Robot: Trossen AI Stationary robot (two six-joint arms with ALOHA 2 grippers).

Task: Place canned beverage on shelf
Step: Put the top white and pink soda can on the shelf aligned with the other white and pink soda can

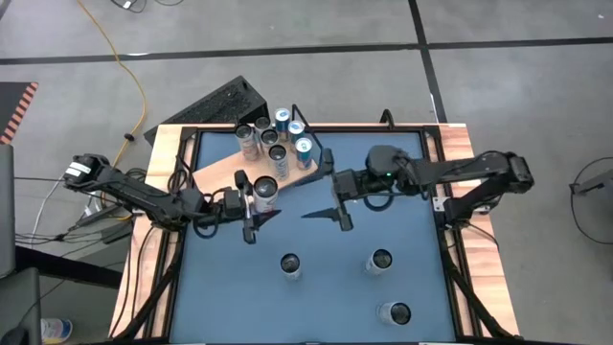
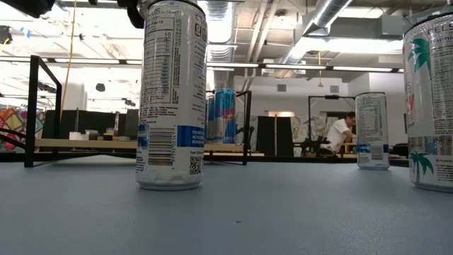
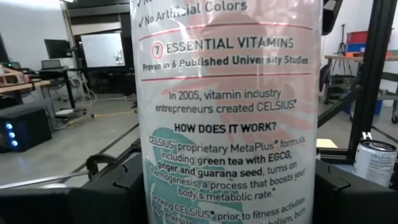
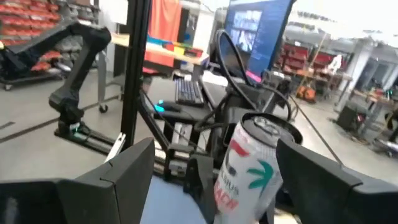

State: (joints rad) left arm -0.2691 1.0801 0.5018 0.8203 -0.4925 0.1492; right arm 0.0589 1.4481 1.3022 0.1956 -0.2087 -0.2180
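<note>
My left gripper is shut on a white canned beverage, just off the near corner of the shelf. That shelf is a pale wood board with a black wire frame, and several cans stand on it. In the left wrist view the held can fills the picture. My right gripper stands open to the can's right, pointing at it with nothing between its fingers. The right wrist view shows the can farther off. My left gripper pinches the can's side wall between its two fingers, about the lower half of the can. The fingers come level from the table's left. The can stands roughly upright with its top up. Its bottom does not show.
Three more cans stand on the blue tabletop near the front: one at the middle, one to its right, one at the near right. A black frame rims the table. A black case lies behind the shelf.
</note>
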